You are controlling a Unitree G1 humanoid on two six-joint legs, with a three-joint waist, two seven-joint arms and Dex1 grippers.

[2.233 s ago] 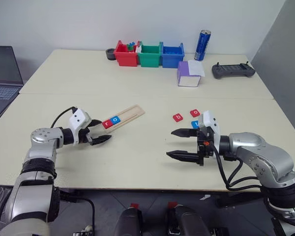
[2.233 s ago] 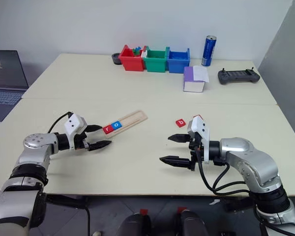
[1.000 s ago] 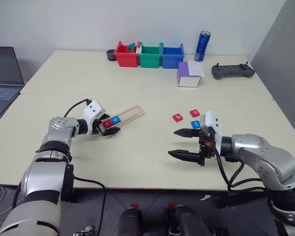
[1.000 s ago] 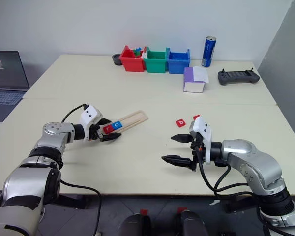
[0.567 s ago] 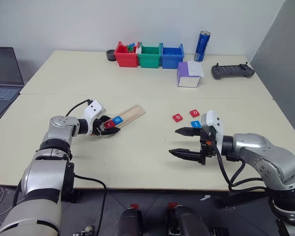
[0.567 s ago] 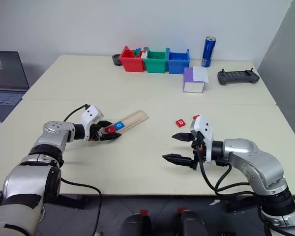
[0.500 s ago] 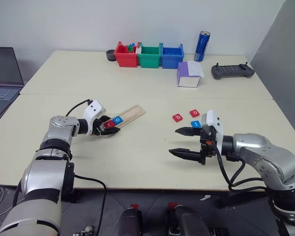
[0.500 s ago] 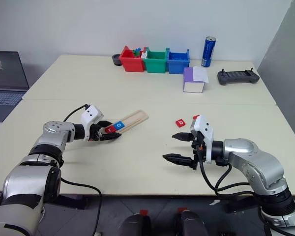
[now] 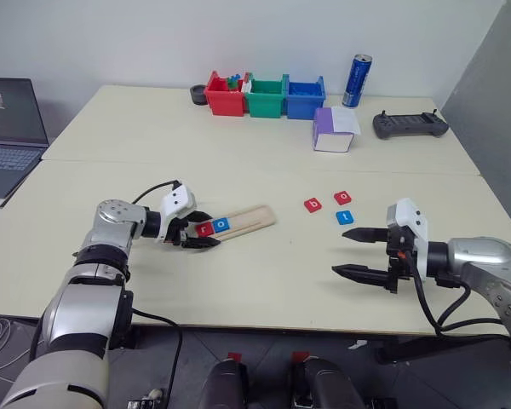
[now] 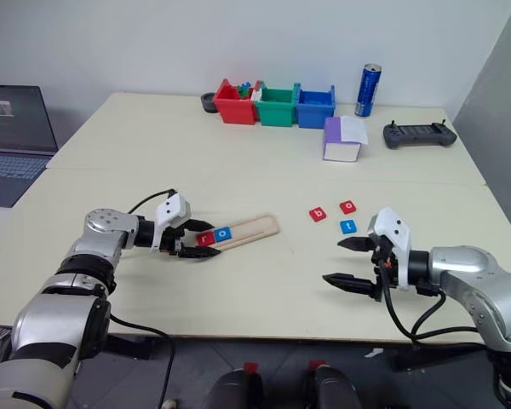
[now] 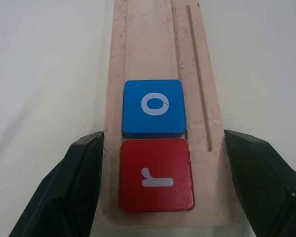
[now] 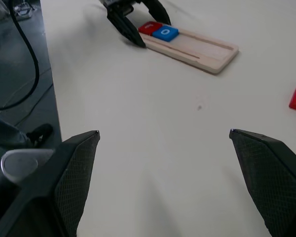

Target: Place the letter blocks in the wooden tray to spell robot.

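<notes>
This looks like a robotics lab or office test room: two plain cream tables pushed together against a bare white wall, an open laptop at one side, a handheld controller, sorting bins and a drink can at the back
</notes>
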